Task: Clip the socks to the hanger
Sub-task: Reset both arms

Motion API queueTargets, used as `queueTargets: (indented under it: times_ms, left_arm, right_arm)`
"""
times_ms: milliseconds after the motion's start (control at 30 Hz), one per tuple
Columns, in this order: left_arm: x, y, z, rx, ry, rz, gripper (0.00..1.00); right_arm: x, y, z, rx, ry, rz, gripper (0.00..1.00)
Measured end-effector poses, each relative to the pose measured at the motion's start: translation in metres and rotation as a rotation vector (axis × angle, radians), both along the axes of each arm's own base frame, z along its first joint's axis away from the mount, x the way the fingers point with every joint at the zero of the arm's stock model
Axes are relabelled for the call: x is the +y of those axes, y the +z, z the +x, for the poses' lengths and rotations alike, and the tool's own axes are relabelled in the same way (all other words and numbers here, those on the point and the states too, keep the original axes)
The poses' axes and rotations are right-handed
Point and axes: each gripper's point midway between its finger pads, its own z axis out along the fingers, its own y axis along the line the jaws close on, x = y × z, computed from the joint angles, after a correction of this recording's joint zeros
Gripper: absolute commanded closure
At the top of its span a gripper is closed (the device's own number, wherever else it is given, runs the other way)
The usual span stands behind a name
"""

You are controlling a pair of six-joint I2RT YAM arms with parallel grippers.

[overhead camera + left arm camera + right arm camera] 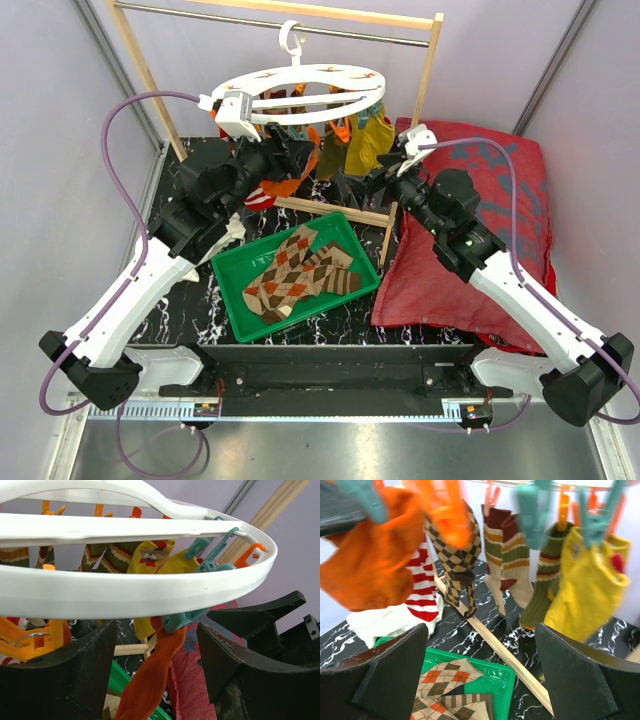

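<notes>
Checking the orange sock (pixel 152 680) first: its top edge sits in the bite of a teal clip (pixel 182 620) under the near rim of the hanger (pixel 150 587), and the rest hangs straight down. It drops between the fingers (pixel 75 675) of my left gripper (pixel 156 647), which are spread wide with a gap on each side of the cloth, gripping nothing. I judge this sock clipped and the step at its release end. Next, the left hand needs to back out low without snagging the cloth or swinging the ring. My right gripper (pixel 482 645) is also spread and empty, sitting below the row of hung socks, with a yellow sock (pixel 585 585) up to its right. The ring hangs by its hook from the rod of the wooden rack (pixel 135 60). Unhung argyle socks (pixel 300 275) lie in the green tray (pixel 222 285) between my arms, well below the clips. Likely next pick.
</notes>
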Motion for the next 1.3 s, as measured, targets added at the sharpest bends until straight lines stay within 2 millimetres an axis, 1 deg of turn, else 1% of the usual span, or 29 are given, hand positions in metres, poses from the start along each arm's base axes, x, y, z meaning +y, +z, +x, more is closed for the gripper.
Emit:
queueTargets:
  times_ms: [100, 167, 300, 733, 867, 1000, 1133, 1267, 1300]
  left_arm:
    - [0.001, 0.000, 0.001, 0.000, 0.004, 0.000, 0.31]
    - [0.002, 0.000, 0.001, -0.001, 0.005, 0.000, 0.31]
    - [0.003, 0.002, 0.000, -0.004, 0.006, -0.003, 0.31]
    - [0.010, 0.010, -0.005, -0.022, 0.016, -0.015, 0.31]
    - [0.015, 0.016, -0.008, -0.036, 0.024, -0.024, 0.30]
    - [0.026, 0.025, -0.015, -0.060, 0.047, -0.024, 0.26]
    - [0.045, 0.034, -0.027, -0.095, 0.088, -0.014, 0.22]
    - [0.073, 0.035, -0.040, -0.133, 0.164, 0.011, 0.11]
    - [0.081, 0.033, -0.043, -0.140, 0.190, 0.021, 0.05]
  right_arm:
    - [-0.010, 0.000, 0.005, 0.020, -0.021, 0.017, 0.04]
    - [-0.013, 0.000, 0.007, 0.028, -0.025, 0.025, 0.04]
    - [-0.014, 0.001, 0.004, 0.035, -0.013, 0.032, 0.04]
    - [-0.025, 0.021, -0.007, -0.009, -0.020, 0.060, 0.04]
    - [-0.028, 0.026, -0.011, -0.023, -0.023, 0.062, 0.04]
    - [-0.037, 0.033, -0.019, -0.047, -0.039, 0.064, 0.04]
    - [-0.057, 0.038, -0.028, -0.076, -0.104, 0.072, 0.04]
    - [-0.081, 0.038, -0.035, -0.099, -0.194, 0.070, 0.03]
    - [-0.088, 0.038, -0.038, -0.104, -0.219, 0.072, 0.03]
